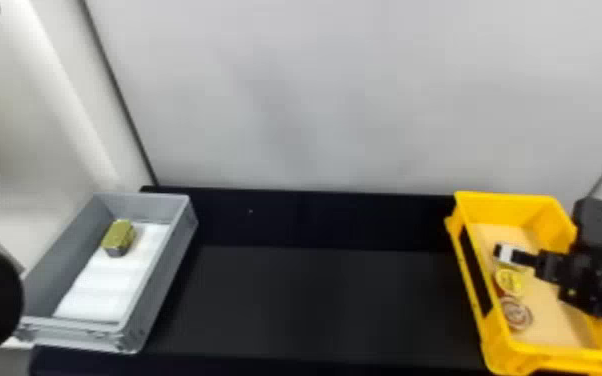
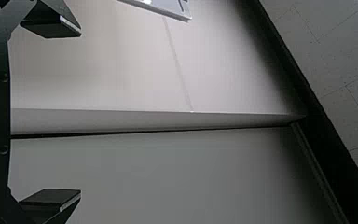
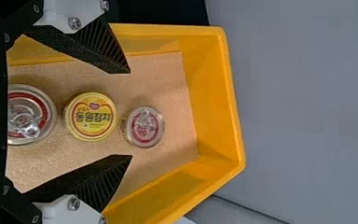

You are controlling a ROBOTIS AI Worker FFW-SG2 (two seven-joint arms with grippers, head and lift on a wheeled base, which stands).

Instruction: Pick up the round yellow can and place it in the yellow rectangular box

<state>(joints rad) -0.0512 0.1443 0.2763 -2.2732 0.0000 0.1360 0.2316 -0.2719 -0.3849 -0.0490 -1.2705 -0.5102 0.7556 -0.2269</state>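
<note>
Yellow-lidded, the round can [image 3: 93, 116] sits in the yellow box [image 3: 214, 93] between two silver-topped cans [image 3: 144, 127], probably lined up to save room; the right end effector [image 3: 127, 115] is spread, presumably to spare it; the left end effector [image 2: 80, 112] is spread too

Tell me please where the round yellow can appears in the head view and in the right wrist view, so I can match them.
Head view: at the right, inside the yellow rectangular box; the can.
Right wrist view: between two silver-and-red-lidded round cans.
Shared landmark: the box, its yellow rim around these cans.
</note>
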